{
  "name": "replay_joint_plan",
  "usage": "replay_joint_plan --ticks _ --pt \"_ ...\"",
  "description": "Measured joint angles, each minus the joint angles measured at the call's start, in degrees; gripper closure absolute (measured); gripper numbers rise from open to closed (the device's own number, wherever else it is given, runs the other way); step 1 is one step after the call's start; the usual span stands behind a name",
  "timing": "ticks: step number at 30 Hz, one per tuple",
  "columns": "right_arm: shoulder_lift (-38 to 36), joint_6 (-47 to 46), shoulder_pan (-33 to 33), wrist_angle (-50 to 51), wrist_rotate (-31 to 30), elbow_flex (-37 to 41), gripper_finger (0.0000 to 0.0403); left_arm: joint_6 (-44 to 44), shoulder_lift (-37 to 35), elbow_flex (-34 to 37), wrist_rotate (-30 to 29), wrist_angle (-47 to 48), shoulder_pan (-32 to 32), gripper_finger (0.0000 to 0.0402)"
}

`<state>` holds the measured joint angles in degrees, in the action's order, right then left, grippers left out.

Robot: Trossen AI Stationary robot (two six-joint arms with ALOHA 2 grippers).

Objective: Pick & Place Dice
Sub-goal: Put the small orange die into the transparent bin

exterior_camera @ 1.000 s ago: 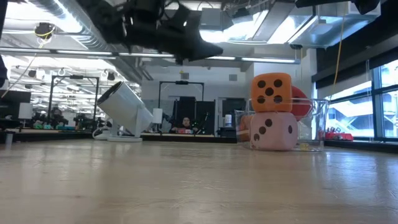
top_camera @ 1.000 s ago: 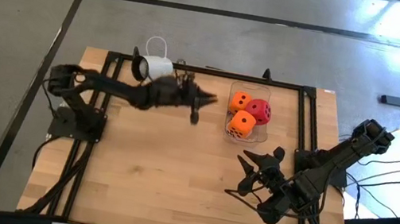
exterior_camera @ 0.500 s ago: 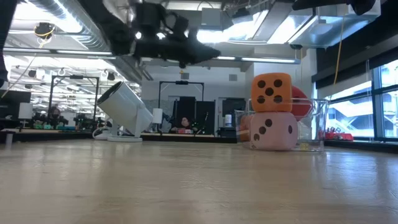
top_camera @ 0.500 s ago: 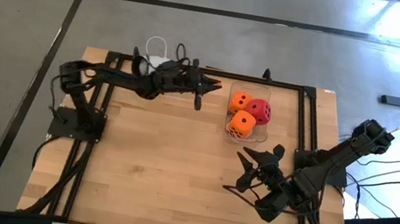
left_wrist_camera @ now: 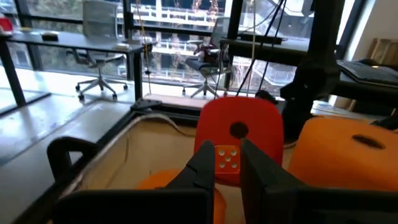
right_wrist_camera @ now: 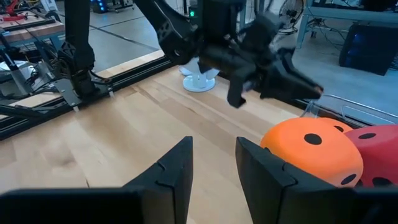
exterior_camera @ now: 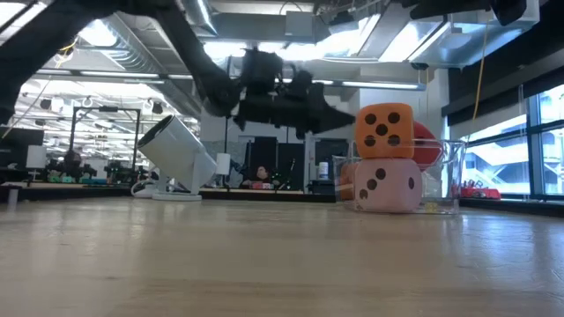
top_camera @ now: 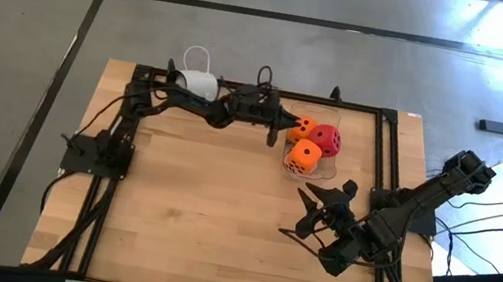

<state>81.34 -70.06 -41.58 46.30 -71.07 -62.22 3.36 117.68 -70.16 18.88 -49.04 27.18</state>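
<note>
Fingers on my left gripper (top_camera: 287,123) were pinched shut, empty, right by the dice (top_camera: 305,154); right gripper (top_camera: 312,218) half-open; pink die (exterior_camera: 387,185) partly hidden from above.

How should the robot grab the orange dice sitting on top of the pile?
Probably from straight above, jaws squeezing two opposite flat sides of the top orange die. It sits highest in the clear container, on the pale pink die, so most of it stands above the walls, and its sides away from the other dice are free too.
</note>
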Motion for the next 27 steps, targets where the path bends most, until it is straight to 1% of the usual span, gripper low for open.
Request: replay_joint_plan --ticks 8,17,23,27 --pt "0.0 0.02 1.32 0.0 0.0 0.0 0.0282 1.42 3.31 -0.56 -0.06 -0.01 -0.82 0.0378" --pt "0.0 0.22 3.04 0.0 0.2 0.0 0.0282 0.6 3.51 -0.56 -1.16 -0.02 -2.33 0.0343" --pt "0.0 0.22 3.06 -0.16 0.2 0.0 0.0282 0.52 3.51 -0.56 -1.34 0.86 -2.8 0.0328" --pt "0.0 0.22 3.06 -0.66 0.2 0.0 0.0282 1.75 3.51 -0.56 -4.71 2.46 -2.78 0.032"
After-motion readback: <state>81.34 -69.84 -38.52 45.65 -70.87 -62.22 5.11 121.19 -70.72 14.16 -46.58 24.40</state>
